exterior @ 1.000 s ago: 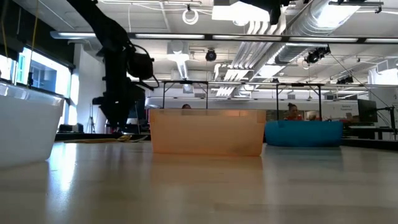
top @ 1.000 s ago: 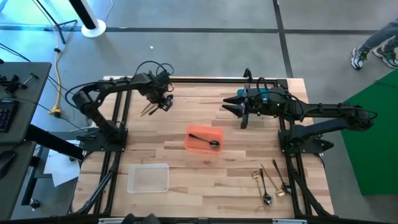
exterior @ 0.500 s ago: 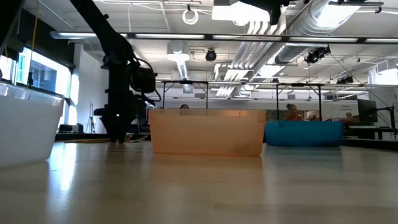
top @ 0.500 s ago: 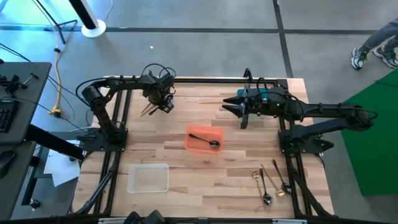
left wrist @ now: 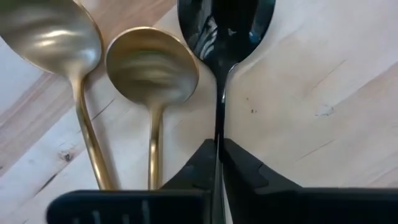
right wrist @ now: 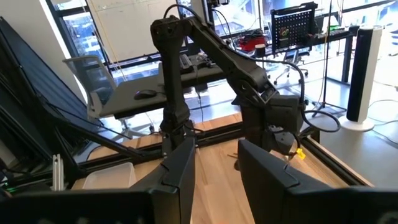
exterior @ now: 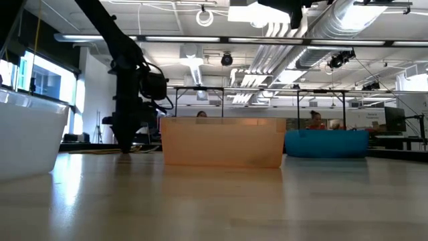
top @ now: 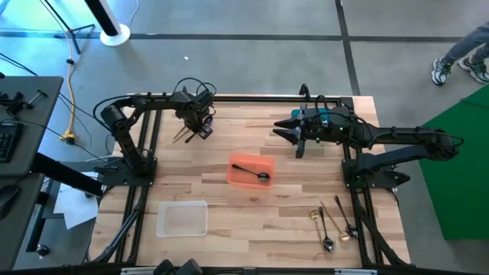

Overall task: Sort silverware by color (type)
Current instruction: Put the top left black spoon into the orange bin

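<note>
Three spoons lie flat on the wooden table at its far left: a black spoon (left wrist: 225, 25) and two gold spoons (left wrist: 152, 65) (left wrist: 56, 37). They show in the high view as thin sticks (top: 182, 137). My left gripper (left wrist: 218, 146) (top: 199, 131) points down over them and is shut on the black spoon. Another black spoon (top: 254, 173) lies in the orange bin (top: 238, 179) at the table's middle. My right gripper (top: 280, 131) hangs level and open above the far middle, holding nothing. My left gripper pinches the black spoon's thin handle (left wrist: 219, 118) between its two fingertips (left wrist: 202, 163), a short way behind the bowl. The fingers come from above, pointing down, one on each side of the handle. The spoon lies flat on the table.
A clear bin (top: 182, 218) stands near the front left and a blue bin (exterior: 326, 142) at the far right under the right arm. Several more pieces of silverware (top: 332, 225) lie at the near right. A person's feet (top: 458, 65) show on the floor beyond the table.
My left gripper has sunk toward the spoons at the table's far left, then stopped with its fingertips at the table. In the low view its fingers stand closer together now than half a second ago. The spoons have kept their place.
</note>
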Robot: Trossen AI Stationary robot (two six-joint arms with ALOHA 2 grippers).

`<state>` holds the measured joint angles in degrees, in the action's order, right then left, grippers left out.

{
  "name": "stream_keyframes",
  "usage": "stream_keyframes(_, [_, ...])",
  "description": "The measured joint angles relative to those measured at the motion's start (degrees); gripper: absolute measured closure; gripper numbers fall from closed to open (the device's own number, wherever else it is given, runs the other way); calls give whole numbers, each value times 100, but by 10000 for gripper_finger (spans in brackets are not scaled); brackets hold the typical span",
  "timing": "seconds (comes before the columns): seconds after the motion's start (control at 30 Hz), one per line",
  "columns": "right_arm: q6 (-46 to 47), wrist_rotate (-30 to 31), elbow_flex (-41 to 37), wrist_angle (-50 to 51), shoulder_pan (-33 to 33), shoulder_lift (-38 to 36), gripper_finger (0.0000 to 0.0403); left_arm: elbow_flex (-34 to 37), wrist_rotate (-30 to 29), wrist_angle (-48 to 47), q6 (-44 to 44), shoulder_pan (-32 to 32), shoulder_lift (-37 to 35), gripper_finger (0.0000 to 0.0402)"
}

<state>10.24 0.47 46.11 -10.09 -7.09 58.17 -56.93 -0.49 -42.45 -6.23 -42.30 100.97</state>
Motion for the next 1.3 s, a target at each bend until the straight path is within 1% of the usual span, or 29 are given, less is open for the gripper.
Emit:
stream_keyframes(0.23, [-15,1,0,0,0,0,295,9,173,-31,115,42,-79,398])
stream_keyframes(0.4, [-17,0,0,0,0,0,295,9,181,-20,200,188,-84,399])
stream_keyframes(0.5, [-17,2,0,4,0,0,295,9,284,-38,200,330,-196,400])
stream_keyframes(0.63, [-20,0,0,99,0,0,295,9,293,-62,171,680,-643,401])
stream_keyframes(0.77, [-20,0,0,180,0,0,295,9,297,126,-149,1196,-1435,401])
stream_keyframes(0.83, [-20,0,0,188,0,0,295,17,285,463,-426,1517,-1902,401])
stream_keyframes(0.97, [-20,0,0,268,0,0,295,390,173,1997,-915,2348,-2868,401])
stream_keyframes(1.07, [-19,0,0,315,0,0,295,772,-55,2993,-1100,2985,-3389,401])
stream_keyframes(1.2, [-2,-7,0,302,0,0,295,1200,-395,4318,-969,3755,-3818,401])
stream_keyframes(1.3, [-3,-92,0,292,1,0,295,1407,-498,5484,-610,4183,-3941,401])
